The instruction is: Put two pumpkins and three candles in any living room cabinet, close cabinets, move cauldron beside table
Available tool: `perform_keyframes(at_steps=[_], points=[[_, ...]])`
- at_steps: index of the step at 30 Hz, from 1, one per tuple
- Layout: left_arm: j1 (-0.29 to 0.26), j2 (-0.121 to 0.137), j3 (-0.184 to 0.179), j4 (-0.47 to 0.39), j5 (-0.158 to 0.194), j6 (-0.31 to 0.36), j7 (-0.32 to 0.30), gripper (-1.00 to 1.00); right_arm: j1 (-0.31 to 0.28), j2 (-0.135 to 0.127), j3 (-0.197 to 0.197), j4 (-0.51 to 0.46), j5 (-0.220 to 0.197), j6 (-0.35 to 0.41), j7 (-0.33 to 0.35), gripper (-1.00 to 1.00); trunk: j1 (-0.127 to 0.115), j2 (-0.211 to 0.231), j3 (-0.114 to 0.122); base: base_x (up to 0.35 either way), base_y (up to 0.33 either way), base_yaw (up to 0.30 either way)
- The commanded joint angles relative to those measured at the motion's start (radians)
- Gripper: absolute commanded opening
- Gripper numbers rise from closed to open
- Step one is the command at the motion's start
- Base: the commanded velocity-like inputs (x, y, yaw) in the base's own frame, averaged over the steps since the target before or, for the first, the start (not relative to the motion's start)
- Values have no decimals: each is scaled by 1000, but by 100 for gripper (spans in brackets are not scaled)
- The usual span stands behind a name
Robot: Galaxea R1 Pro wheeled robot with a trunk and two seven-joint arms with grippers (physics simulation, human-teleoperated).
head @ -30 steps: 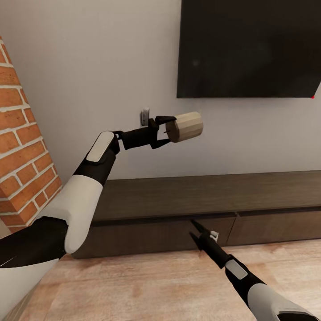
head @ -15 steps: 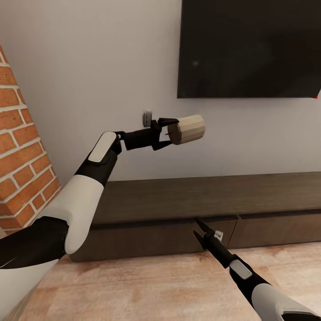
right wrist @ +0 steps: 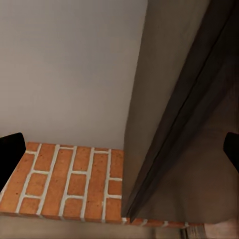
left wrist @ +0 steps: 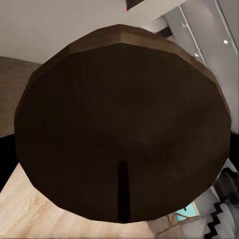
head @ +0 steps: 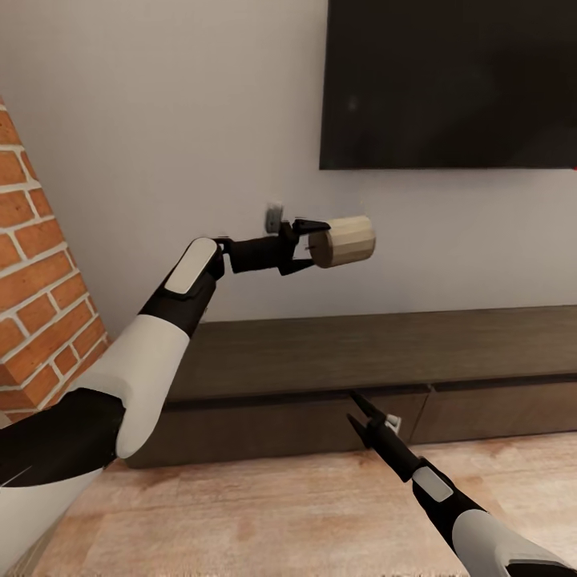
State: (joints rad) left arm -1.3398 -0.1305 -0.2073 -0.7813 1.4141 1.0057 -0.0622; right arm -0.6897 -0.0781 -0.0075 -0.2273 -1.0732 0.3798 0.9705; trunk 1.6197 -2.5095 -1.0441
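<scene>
In the head view the left arm reached from the lower left of the frame up toward the centre, and the left gripper [head: 311, 244] had its jaws clamped on a candle [head: 347, 241]. The candle was a stubby tan cylinder held sideways in the air, its length running toward the right of the frame, in front of the pale wall and well above the cabinet [head: 336, 353]. In the left wrist view the candle [left wrist: 124, 124] sat right against the camera as a dark brown faceted disc, with a thin dark line, apparently the wick, running down from its middle.

The cabinet stretched across the lower half of the head view, long, low and dark brown, with a flat top and flat front panels that looked shut. The right arm came in from the lower right corner, and the right gripper [head: 360, 414] hung just in front of the cabinet's front panels near the seam between two of them, jaws parted with nothing between them. In the right wrist view its fingertips [right wrist: 11, 149] showed as dark shapes at the two side edges of the frame, well apart, with the cabinet [right wrist: 199, 124] ahead of them.

A black television [head: 449, 84] filled the upper right of the head view, a brick wall [head: 40, 280] stood at the left edge, a small grey fitting [head: 274, 215] showed on the left gripper, and the wooden floor [head: 264, 513] ran along the bottom.
</scene>
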Motion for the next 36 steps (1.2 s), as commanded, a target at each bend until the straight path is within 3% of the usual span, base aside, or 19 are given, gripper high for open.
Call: perform_keyframes(at_steps=[1, 13, 16, 36], points=[[-1, 0, -5, 0, 0, 2, -7, -100, -1, 0, -1, 0, -5, 10, 2, 100, 0, -1, -5, 0, 0, 0], [-1, 0, -15, -1, 0, 2, -9, -100, -1, -2, -2, 0, -4, 11, 62, 100, 6, -4, -51, 0, 0, 0], [-1, 0, -14, -1, 0, 2, -8, -100, -1, -2, -2, 0, -3, 11, 77, 100, 6, -4, -51, 0, 0, 0], [-1, 0, -14, -1, 0, 2, -8, -100, -1, -2, -2, 0, -2, 3, 83, 100, 13, -8, -117, 0, 0, 0]])
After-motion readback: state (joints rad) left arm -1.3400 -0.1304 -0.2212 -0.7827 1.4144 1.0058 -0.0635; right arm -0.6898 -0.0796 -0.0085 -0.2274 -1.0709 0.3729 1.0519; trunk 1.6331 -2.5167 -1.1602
